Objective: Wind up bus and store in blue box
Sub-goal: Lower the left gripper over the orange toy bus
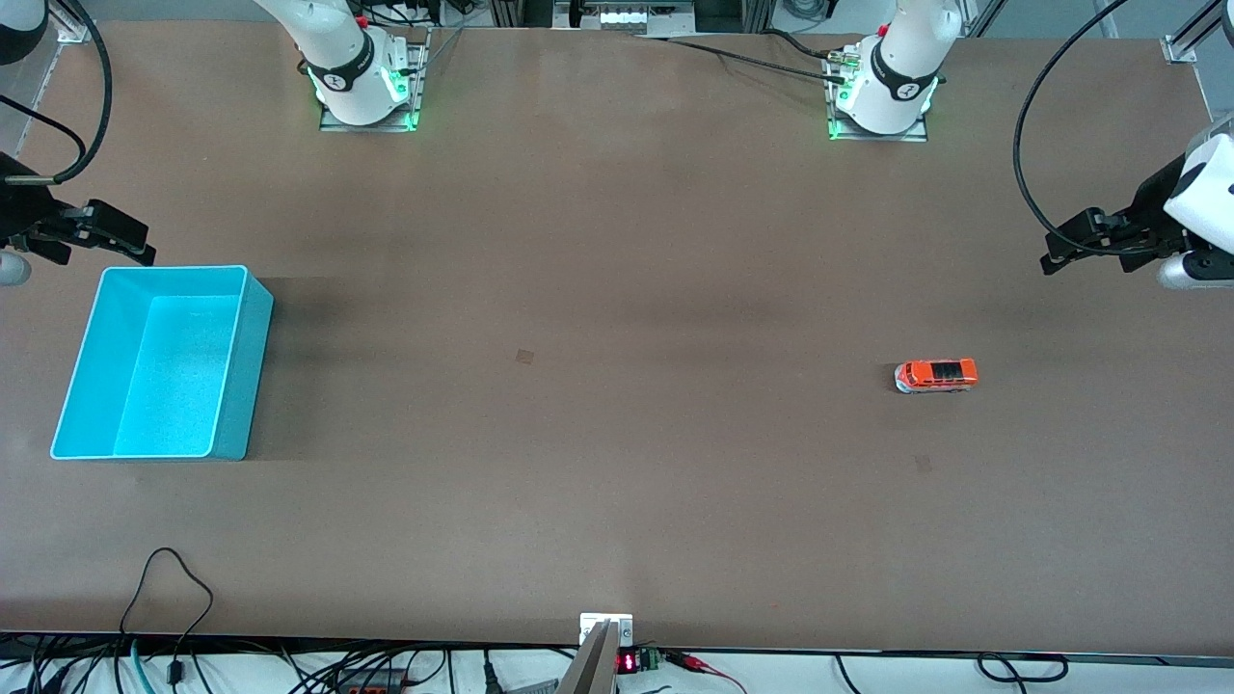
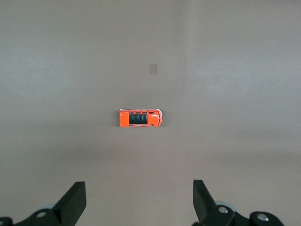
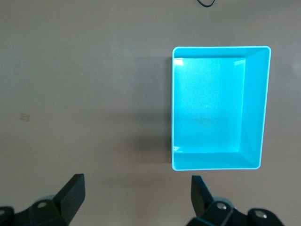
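Note:
The small orange bus stands on its wheels on the brown table toward the left arm's end, with nothing touching it. My left gripper hangs open in the air at that end of the table; its wrist view shows the bus well past the empty gap of the left gripper. The blue box sits empty at the right arm's end. My right gripper hovers open and empty beside the box's edge toward the bases. In the right wrist view the box lies past the open right gripper.
Two small square marks show on the tabletop. A small mount and loose cables sit at the table's edge nearest the front camera. Both arm bases stand along the opposite edge.

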You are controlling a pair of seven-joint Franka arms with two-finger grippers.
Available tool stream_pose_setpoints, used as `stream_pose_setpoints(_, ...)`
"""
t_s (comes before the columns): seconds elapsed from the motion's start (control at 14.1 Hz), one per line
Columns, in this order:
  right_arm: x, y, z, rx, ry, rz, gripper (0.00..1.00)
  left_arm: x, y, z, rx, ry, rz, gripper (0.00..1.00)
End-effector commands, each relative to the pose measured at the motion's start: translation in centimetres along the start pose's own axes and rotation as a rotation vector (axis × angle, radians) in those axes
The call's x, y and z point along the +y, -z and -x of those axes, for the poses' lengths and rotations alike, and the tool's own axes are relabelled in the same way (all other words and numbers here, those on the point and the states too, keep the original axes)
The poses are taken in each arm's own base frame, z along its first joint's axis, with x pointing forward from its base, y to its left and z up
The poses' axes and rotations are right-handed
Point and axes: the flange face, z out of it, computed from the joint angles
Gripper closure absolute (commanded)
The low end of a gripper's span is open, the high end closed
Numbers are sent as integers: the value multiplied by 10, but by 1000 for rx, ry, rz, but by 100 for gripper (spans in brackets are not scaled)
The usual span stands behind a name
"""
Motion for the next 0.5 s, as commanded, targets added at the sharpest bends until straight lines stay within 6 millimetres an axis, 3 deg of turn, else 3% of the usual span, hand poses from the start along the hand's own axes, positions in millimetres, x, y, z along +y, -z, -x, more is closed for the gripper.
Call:
stream_pose_setpoints(0.0, -1, 3, 4, -10, -19, -8, 0, 1, 7, 8, -15, -20, -17, 0)
stream_pose_setpoints(0.21, 0, 4, 4, -7, -20, -8, 0, 2, -3, 1, -31, -25, -18, 0)
stream_pose_setpoints(0.43, 3, 4, 4, -6, -28, -8, 0, 13, -47, -15, -103, -57, -24, 0)
